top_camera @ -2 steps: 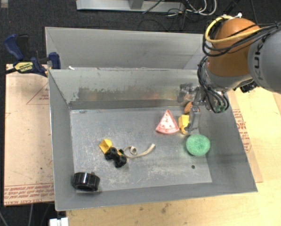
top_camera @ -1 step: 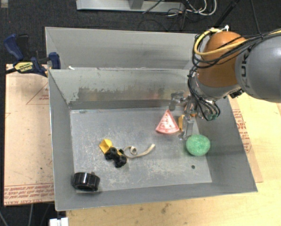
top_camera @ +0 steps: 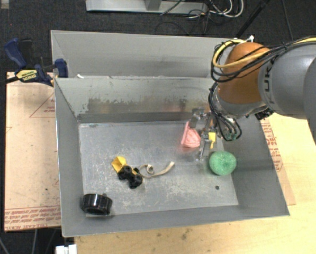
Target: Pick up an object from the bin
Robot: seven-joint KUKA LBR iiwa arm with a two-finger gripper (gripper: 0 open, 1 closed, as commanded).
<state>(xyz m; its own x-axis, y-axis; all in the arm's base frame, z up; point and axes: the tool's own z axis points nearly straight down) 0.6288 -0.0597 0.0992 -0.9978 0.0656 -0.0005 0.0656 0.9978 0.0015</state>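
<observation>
Camera view puts our pincer (top_camera: pixel 204 142) low in the bin's (top_camera: pixel 163 194) right half, just beside a pink crumpled thing (top_camera: pixel 189 138), a green ball (top_camera: pixel 222 163) near; we cannot tell how wide it stands or whether it grips, so we judge the lift not yet done.

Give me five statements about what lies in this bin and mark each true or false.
1. A green ball lies on the right of the bin, close to the gripper. True.
2. The black ring sits against the back wall. False: it lies near the front left corner.
3. A pink thing is right beside the gripper. True.
4. The yellow and black toy rests on the green ball. False: it lies apart, left of the middle.
5. A beige strip lies next to the toy. True.
</observation>
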